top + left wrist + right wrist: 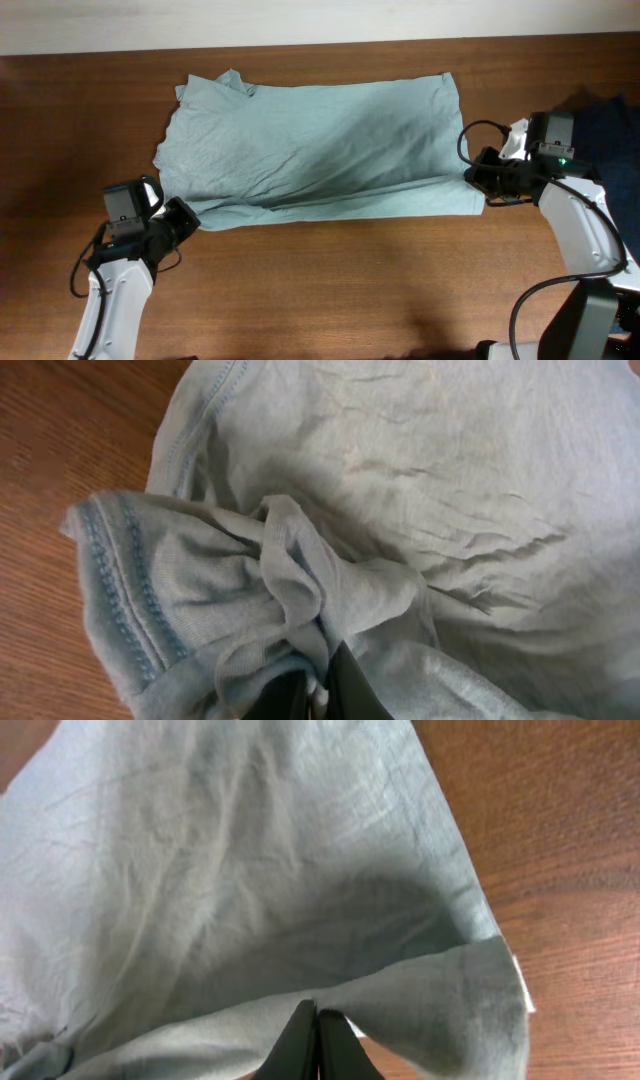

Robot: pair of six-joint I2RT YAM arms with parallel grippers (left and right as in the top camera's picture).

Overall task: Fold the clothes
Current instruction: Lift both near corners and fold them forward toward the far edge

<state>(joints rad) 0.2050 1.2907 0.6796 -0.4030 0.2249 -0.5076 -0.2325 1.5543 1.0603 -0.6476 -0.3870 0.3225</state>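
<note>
L gripper [186,218] & R gripper [478,182] each clamped on T-shirt [320,140] near-edge corners, arms angled inward.

A brown wooden table [330,280] is carrying a pale grey-blue T-shirt [320,140] (spread out, wrinkled), with a dark navy garment [618,120] lying at the right edge.

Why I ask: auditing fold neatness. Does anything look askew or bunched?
The T-shirt is bunched at its near-left corner, where the left claw pinches it; its near edge runs unevenly toward the right claw.
</note>
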